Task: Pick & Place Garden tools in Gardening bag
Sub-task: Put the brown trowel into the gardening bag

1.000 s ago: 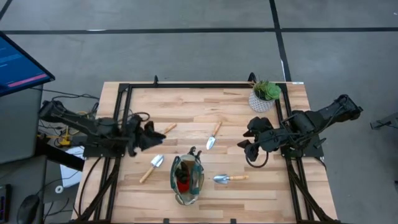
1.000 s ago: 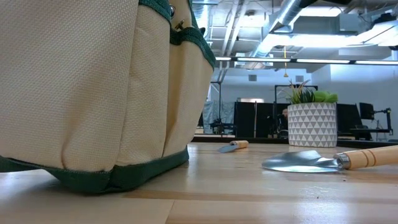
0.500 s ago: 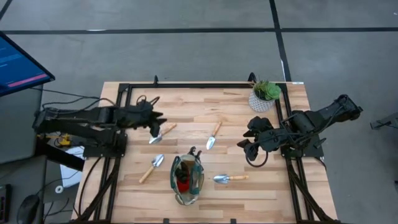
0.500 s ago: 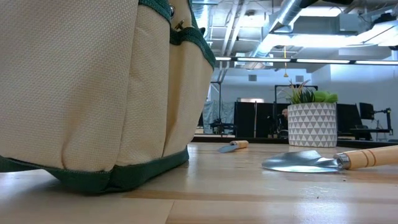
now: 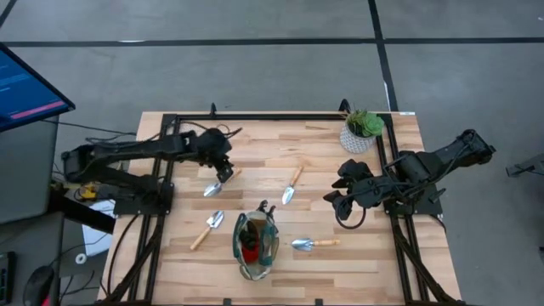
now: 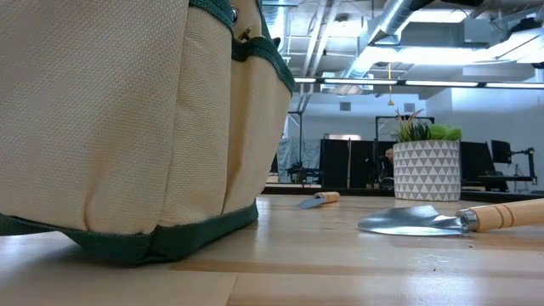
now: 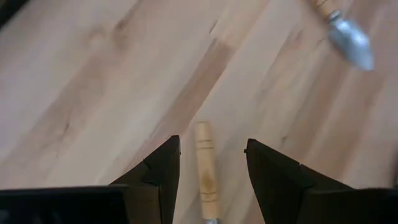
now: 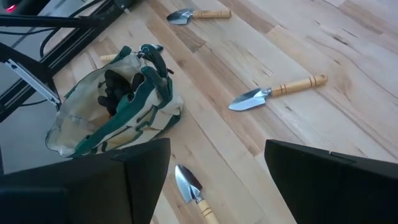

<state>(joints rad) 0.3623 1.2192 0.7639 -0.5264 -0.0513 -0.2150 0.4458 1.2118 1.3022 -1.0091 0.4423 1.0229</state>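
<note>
Your left tool [image 5: 223, 161] hovers over a trowel [image 7: 206, 171] on the tabletop [image 5: 323, 161].
Its fingers [image 7: 160, 171] are spread, one on each side of the wooden handle, gripping nothing. Your right tool [image 5: 338, 197] waits open and empty at the right side. The gardening bag [image 5: 256, 244] stands near the front edge, with three more trowels lying around it.

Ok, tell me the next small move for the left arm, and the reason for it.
Probably lower the left gripper straight down and close on the trowel. In the left wrist view its open fingers already straddle the pale wooden handle, and the high view puts the gripper right above that trowel, left of the gardening bag. The right gripper waits at the table's right side.
</note>
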